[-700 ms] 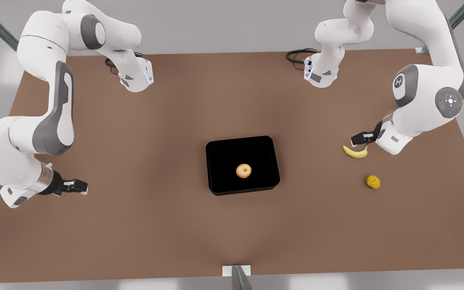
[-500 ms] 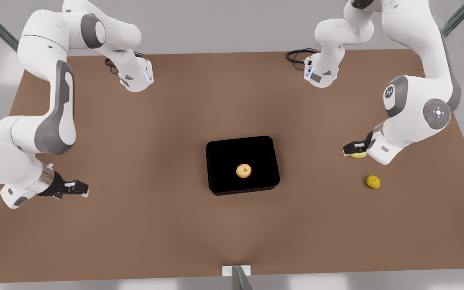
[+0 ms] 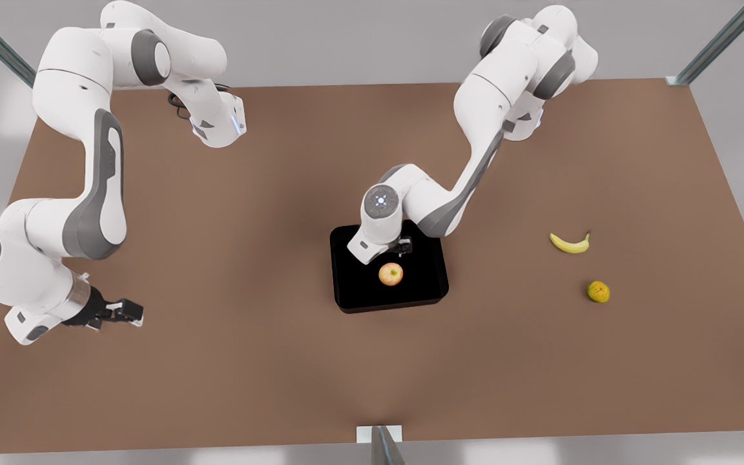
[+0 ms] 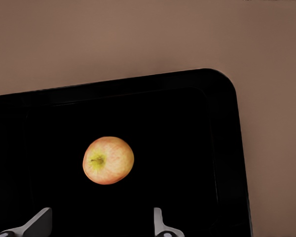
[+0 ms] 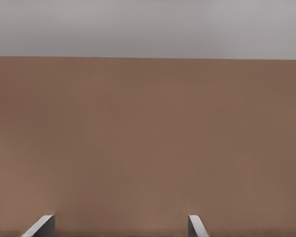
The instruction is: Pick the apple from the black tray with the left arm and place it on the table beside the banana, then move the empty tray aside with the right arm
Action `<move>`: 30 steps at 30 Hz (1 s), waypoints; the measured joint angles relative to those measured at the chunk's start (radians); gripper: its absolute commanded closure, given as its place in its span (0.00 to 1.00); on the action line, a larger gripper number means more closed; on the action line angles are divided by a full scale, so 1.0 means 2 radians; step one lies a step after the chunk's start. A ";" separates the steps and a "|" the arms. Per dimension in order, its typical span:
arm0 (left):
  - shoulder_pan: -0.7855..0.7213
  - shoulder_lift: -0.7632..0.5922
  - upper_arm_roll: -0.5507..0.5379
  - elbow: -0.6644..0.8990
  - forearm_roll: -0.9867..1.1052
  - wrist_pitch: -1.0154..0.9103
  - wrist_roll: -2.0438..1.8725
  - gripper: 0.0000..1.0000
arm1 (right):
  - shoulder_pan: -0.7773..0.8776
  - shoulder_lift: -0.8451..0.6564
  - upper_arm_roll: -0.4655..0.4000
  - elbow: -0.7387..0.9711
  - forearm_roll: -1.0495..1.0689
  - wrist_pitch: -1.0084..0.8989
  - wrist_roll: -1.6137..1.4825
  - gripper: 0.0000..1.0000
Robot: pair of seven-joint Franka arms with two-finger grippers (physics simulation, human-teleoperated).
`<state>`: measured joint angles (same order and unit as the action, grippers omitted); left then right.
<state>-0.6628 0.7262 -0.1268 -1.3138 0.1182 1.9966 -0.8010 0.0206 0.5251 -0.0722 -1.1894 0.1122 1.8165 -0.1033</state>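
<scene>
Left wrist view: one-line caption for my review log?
Open left gripper poised above the apple lying in the black tray.

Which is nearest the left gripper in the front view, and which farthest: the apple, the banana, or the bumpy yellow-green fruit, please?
From the left gripper, over the black tray:
1. The apple, just below it in the tray.
2. The banana, toward the front view's right.
3. The bumpy yellow-green fruit, farther right.
</scene>
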 measured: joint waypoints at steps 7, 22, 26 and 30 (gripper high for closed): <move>-0.003 0.032 0.001 -0.009 0.040 0.041 -0.095 0.00 | 0.000 0.000 0.001 0.000 0.000 -0.012 -0.002 0.00; 0.001 0.055 0.001 -0.066 0.108 0.150 -0.185 0.00 | 0.000 0.000 0.001 0.000 -0.001 -0.016 -0.004 0.00; 0.002 0.060 0.002 -0.071 0.117 0.166 -0.196 0.00 | 0.000 0.000 0.001 0.000 -0.001 -0.017 -0.005 0.00; 0.004 0.070 0.004 -0.074 0.130 0.180 -0.204 0.00 | 0.000 0.000 0.001 0.000 -0.001 -0.017 -0.005 0.00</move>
<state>-0.6551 0.8658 -0.1186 -1.4623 0.3773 2.3558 -1.2100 0.0215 0.5245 -0.0704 -1.1894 0.1110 1.7832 -0.1131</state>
